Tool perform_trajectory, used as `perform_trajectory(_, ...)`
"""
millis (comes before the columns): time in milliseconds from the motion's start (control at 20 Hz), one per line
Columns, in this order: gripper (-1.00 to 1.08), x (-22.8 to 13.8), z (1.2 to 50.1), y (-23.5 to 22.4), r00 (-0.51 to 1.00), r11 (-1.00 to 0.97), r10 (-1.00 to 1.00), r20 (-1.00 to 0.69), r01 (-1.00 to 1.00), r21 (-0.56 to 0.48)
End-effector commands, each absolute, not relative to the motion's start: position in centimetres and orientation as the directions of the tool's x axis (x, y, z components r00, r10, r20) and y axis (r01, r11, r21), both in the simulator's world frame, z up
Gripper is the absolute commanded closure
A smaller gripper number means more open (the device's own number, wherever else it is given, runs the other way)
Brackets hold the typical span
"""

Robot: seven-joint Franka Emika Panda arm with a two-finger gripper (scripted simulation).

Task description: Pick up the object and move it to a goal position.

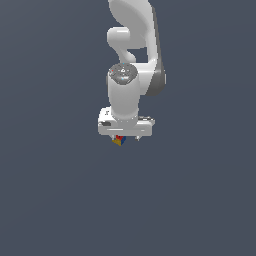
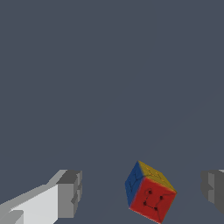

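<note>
Between the spread fingers [image 2: 70, 194], touching neither, the cube [image 2: 150, 191] is sitting on the grey desk [image 2: 109, 78], so the gripper [image 2: 142, 192] is bracketing it with grasping, lifting and carrying to the goal all remaining.

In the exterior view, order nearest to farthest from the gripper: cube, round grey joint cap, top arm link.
1. cube, directly under the gripper.
2. round grey joint cap, above it.
3. top arm link, at the upper edge.
</note>
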State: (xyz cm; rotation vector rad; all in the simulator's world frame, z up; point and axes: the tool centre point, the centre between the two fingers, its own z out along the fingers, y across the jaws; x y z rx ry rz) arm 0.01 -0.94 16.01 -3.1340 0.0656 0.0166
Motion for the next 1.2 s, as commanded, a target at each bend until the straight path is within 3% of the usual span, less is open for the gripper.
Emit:
perform_trajectory(0,-0.92,0.0,16.0,-0.9,0.999,-0.999,-0.042,-0.011,-0.042,-0.007)
perform_trajectory(1150,-0.92,-0.4,16.4,-3.3,0.999,-0.999,0.037,-0.010,0.037,0.004)
